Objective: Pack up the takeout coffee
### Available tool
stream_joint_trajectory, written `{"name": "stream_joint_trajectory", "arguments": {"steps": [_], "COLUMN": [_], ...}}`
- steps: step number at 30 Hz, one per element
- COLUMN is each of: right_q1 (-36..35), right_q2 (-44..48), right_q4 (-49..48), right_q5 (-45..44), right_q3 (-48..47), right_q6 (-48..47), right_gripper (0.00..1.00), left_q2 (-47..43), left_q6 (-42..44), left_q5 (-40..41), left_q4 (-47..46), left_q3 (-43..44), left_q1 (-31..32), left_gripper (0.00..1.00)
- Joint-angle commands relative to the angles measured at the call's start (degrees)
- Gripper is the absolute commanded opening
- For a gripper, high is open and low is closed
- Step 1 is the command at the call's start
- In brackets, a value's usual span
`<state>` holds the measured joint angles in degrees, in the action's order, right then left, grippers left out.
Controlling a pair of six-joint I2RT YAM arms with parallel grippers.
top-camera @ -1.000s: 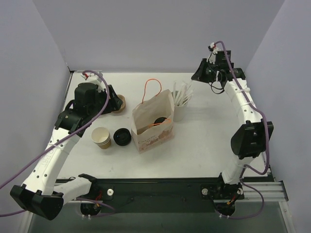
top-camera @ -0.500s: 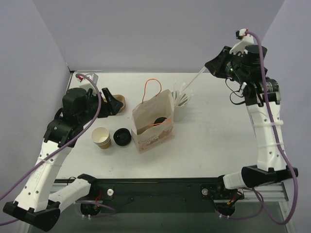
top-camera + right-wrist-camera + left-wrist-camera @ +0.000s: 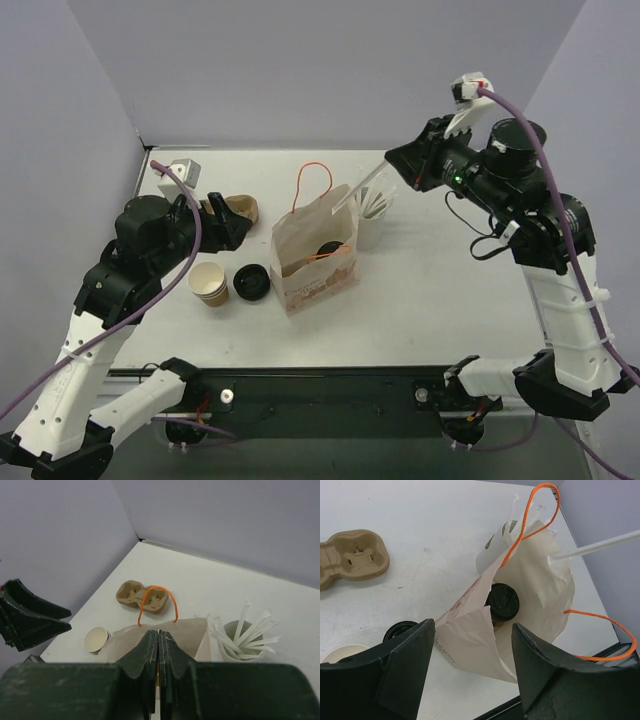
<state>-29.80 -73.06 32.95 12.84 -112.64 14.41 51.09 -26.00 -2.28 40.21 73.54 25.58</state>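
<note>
Right claw (image 3: 393, 160) brought straw (image 3: 362, 185) over bag (image 3: 312, 255); left wrist reveals coffee (image 3: 502, 601) inside.

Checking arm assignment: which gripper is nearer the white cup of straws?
Right. The right gripper is raised close to the cup of straws, jaws shut on one straw; the left gripper is beyond the paper bag, beside the cardboard carrier.

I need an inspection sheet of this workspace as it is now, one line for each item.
Surface: white table, no spills seen.
Job's things: takeout coffee sits lidded inside the paper bag.
Clutter: lidless cup, loose black lid, cup carrier, straw holder.
Grippers: left gripper open, empty; right gripper shut on a straw.
Cables: purple cables run along both arms.
Surroundings: plain walls; nothing else seen.
</note>
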Motion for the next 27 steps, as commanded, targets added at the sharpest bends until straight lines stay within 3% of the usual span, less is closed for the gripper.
{"name": "stream_joint_trajectory", "arguments": {"steps": [1,8,17,21,27], "right_q1": [-5.9,-15.2,-18.3,-19.6,-20.0], "right_q2": [-2.7,-12.4,-22.2,-23.2,-22.0], "right_q4": [0.8,0.4,6.0,6.0,6.8], "right_q5": [-6.8,-8.0,-5.9,-6.6,-8.7], "right_q3": [2.4,1.6,-4.2,-3.0,-3.4], "right_q6": [-2.4,-3.0,-2.3,-2.2,-1.0], "right_gripper": [0.0,0.01,0.02,0.11,0.38], "left_q2": [-0.9,-1.5,-1.7,-2.2,-2.2], "left_q6": [2.9,4.0,5.2,5.7,6.3], "left_q5": [3.2,4.9,6.9,8.1,8.2], "left_q4": [0.4,0.9,0.7,-0.1,-0.2], "left_q3": [3.5,3.3,3.2,2.7,3.4], "left_q1": [1.3,2.8,4.6,5.1,5.5], "left_gripper": [0.72,0.73,0.73,0.73,0.73]}}
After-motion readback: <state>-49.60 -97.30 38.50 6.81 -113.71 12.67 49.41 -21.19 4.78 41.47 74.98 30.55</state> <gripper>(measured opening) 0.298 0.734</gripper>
